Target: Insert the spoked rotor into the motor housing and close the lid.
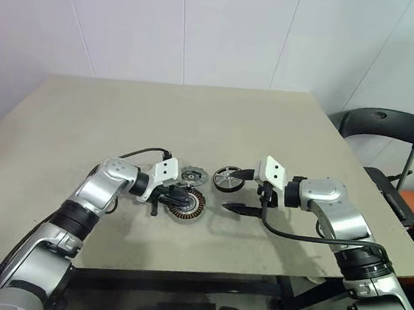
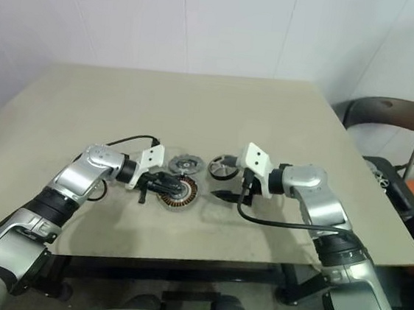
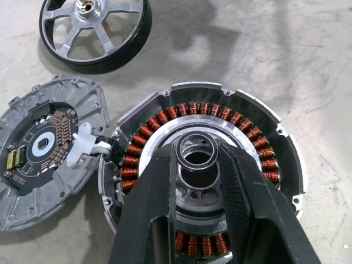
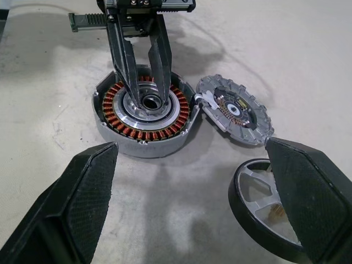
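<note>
The motor housing [image 3: 258, 137], a silver cup with coppery windings, lies on the table near its front edge. My left gripper [image 3: 197, 151] points down over the housing's centre, shut on a small dark ring [image 3: 197, 144]. The grey lid [image 3: 49, 159] lies beside the housing with its circuit board up, joined to it by a white plug and short wires. Just past the lid rests the spoked rotor [image 1: 226, 179], black-rimmed with silver spokes. My right gripper [image 1: 231, 192] hovers wide open beside the rotor, one finger above its rim and nothing held.
The beige table [image 1: 196, 117] stretches bare behind the parts. A black cable [image 1: 144, 151] loops from my left wrist. A dark chair [image 1: 384, 129] stands off the table's right side. The table's front edge runs close below both arms.
</note>
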